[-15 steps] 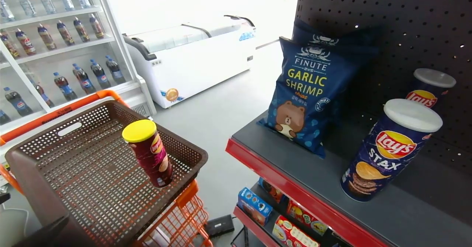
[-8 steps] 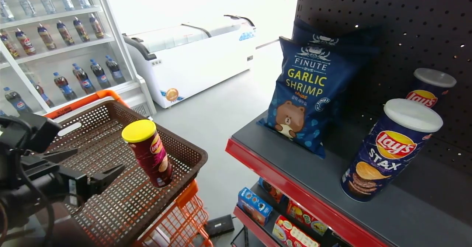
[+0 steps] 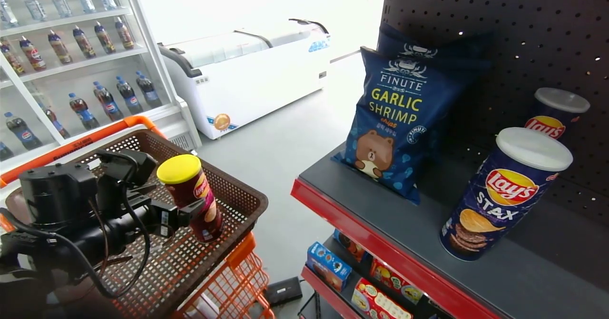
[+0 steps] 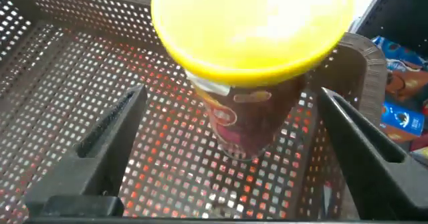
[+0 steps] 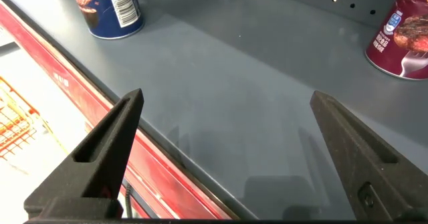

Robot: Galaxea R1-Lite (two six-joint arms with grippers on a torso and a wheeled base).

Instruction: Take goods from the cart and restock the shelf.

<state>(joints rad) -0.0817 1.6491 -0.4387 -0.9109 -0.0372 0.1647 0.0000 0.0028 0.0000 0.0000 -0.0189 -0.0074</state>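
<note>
Now the left gripper (image 4: 234,127) is at the maroon chip can (image 3: 195,200) with the yellow lid. Its jaws are spread wide, one finger on either side of the can's body, and a gap shows on both sides. The can stands upright on the floor of the brown perforated basket (image 3: 250,199), close to the basket's right rim. The basket sits on top of the orange cart (image 3: 240,274) at the left of the scene.

To the right is the shelf (image 3: 380,209), a grey deck with a red front edge. A blue snack bag (image 3: 399,119) leans at its far left. Right of the bag stand a near blue chip can (image 3: 499,200) and a far blue chip can (image 3: 554,114), both with white lids.

The right gripper (image 5: 231,157) hangs above a bare part of the shelf deck, jaws wide apart and holding nothing. A red can (image 5: 401,33) stands on the same deck.
</note>
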